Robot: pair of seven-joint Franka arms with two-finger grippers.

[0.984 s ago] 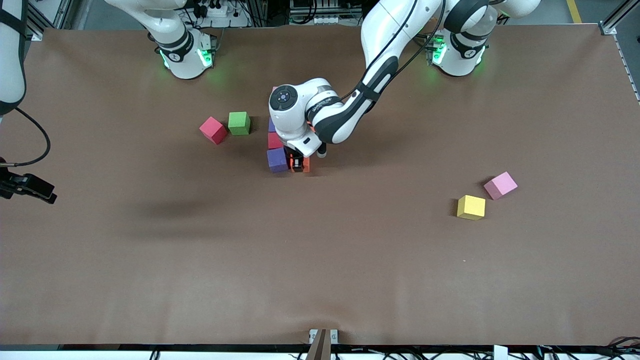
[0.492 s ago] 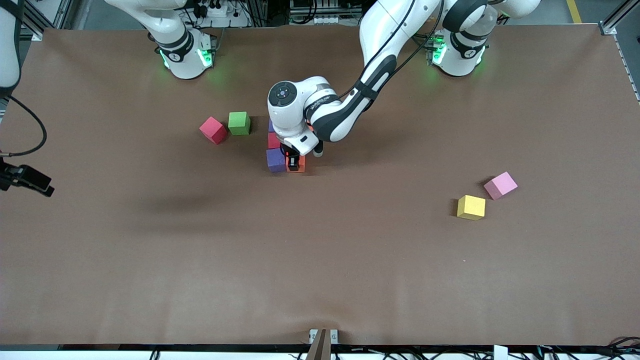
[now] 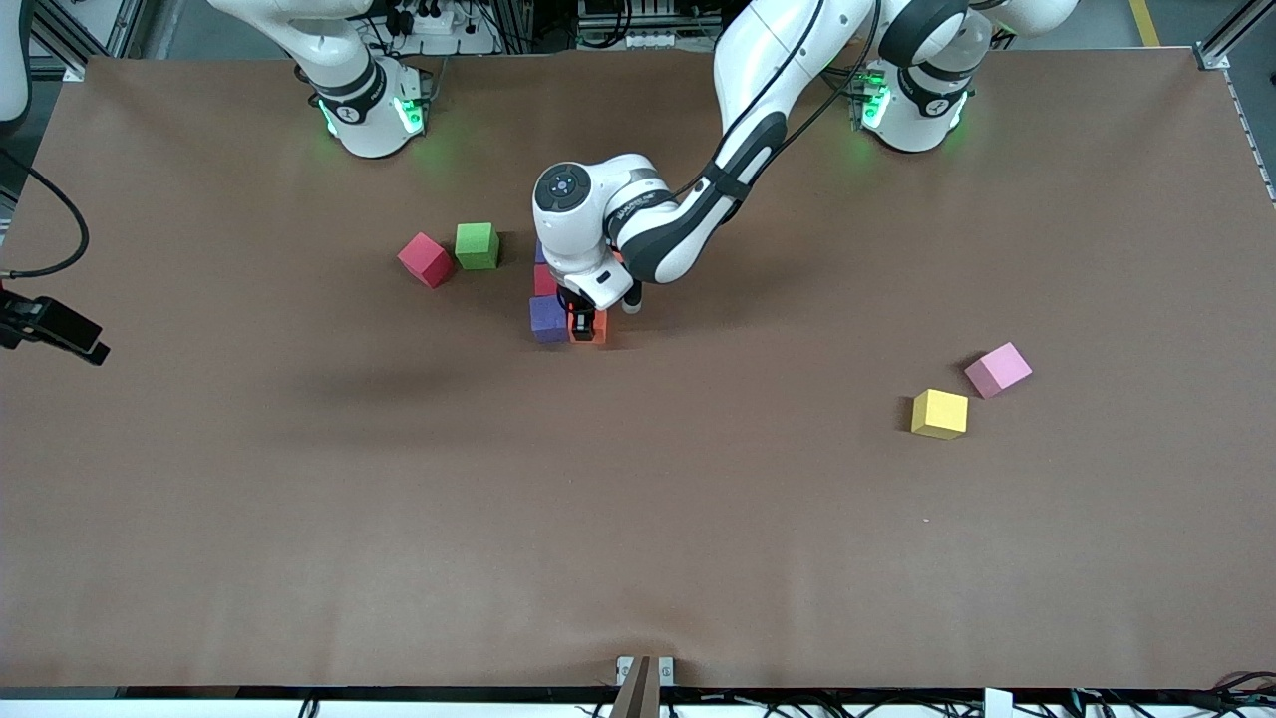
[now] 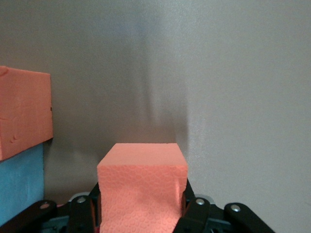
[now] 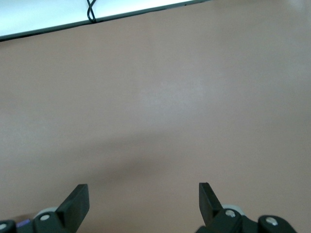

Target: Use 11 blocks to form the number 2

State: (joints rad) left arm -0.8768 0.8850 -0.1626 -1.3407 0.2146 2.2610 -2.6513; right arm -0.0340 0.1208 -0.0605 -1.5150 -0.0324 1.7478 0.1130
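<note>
Three loose blocks, by my count, are left to fetch. The brown table (image 3: 638,519) is mostly bare, and the work sits in the upper middle of the front view, where the left arm (image 3: 698,209) bends down over the part-built number 2 (image 3: 546,299) and hides most of it.

What shows of the digit is a short column along its edge, ending in a purple block (image 3: 546,319) at its lower corner. The left gripper (image 3: 586,327) is clamped on an orange block (image 4: 142,187), held low just beside that purple block, in the bottom row. Whether it rests on the table I cannot tell. The left wrist view shows a second orange block (image 4: 24,111) and a cyan block (image 4: 19,179) already laid close by.

Outside the digit:
- a yellow block (image 3: 939,413) and a pink block (image 3: 998,369) lie at mid-height, toward the left arm's end;
- a pinkish-red block (image 3: 426,259) touches the green cube (image 3: 477,245), which is not needed, in the upper middle.

I judge the build well past halfway: release this orange block, then place those three.

The right gripper (image 5: 143,201) waits over bare table with its fingers spread wide and empty.
</note>
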